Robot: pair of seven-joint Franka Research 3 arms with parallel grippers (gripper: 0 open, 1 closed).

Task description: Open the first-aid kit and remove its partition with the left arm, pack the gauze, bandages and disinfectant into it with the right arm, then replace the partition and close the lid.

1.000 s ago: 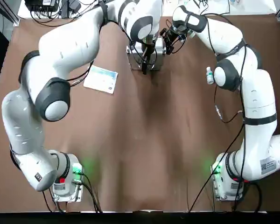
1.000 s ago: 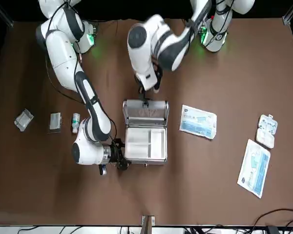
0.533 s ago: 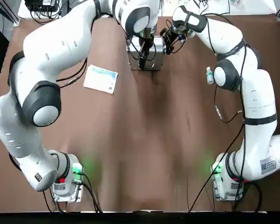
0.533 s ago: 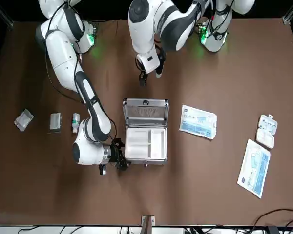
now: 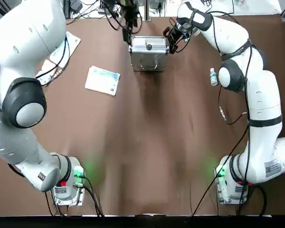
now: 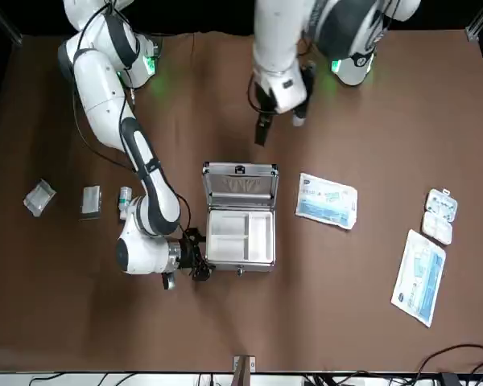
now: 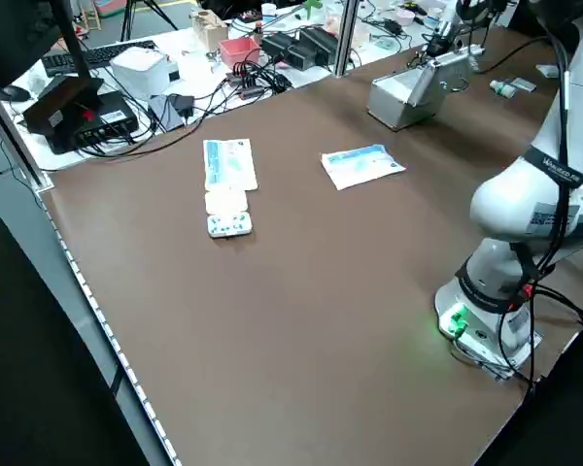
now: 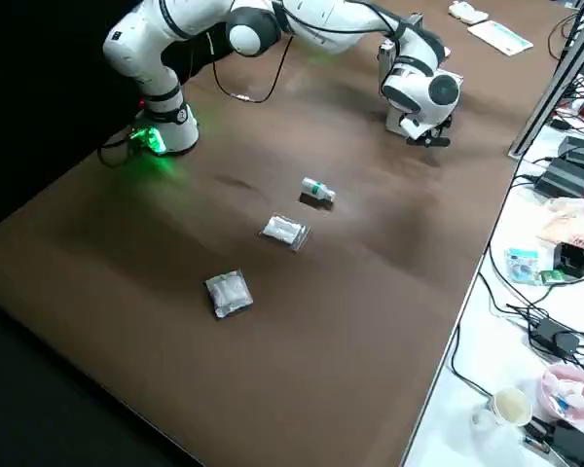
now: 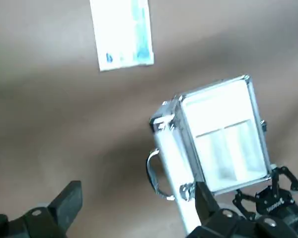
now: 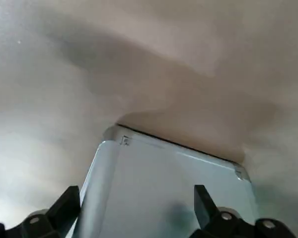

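Cream-white compartmented partition sits inside the small silver metal case near the far middle of the brown table, with the hinged silver lid standing open behind it. The right claw sits just beside the case's side wall, fingers apart and empty. The left claw hangs above the table beyond the lid, also spread with nothing held. A tiny white disinfectant bottle lies well apart.
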